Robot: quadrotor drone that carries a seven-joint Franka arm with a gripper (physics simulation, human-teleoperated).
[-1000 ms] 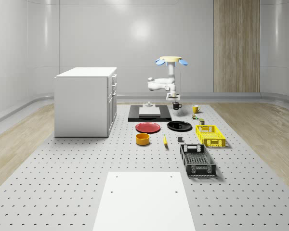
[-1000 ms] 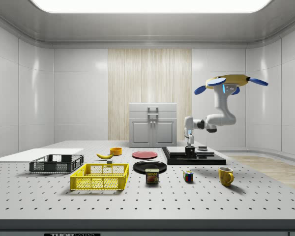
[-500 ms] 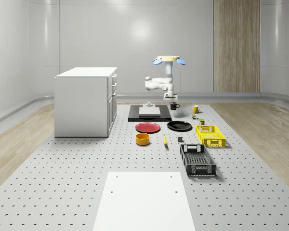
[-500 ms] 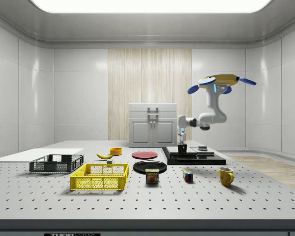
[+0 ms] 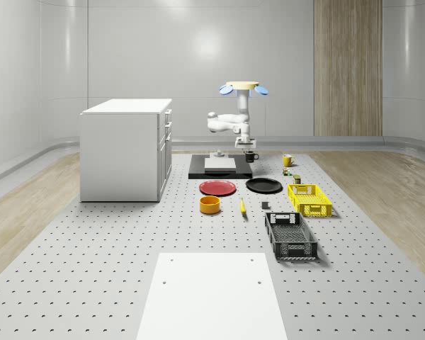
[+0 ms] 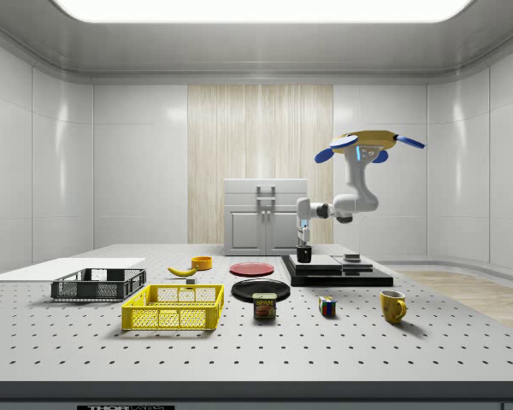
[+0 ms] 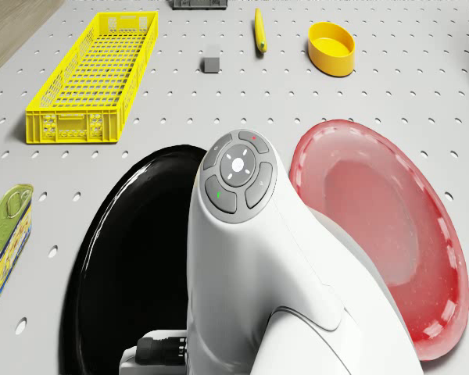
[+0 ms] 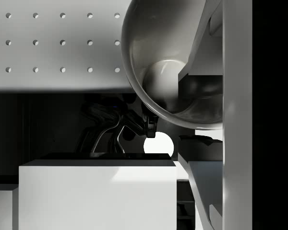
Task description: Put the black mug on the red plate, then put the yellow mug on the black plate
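The drone (image 5: 240, 88) hovers above the far end of the surface (image 5: 127, 269), over the black platform (image 5: 219, 170), near the upper middle of the whole-scene view. Its gripper (image 6: 303, 245) points down and grips the black mug (image 6: 303, 254), held in the air just above the platform's edge. The red plate (image 5: 217, 188) and black plate (image 5: 263, 185) lie side by side in front of it. The yellow mug (image 5: 287, 161) stands well to the whole-scene view's right.

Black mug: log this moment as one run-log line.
phase: carry | black mug: held in tool, above black platform edge | drone: hovering over platform | red plate: bare | yellow mug: on table
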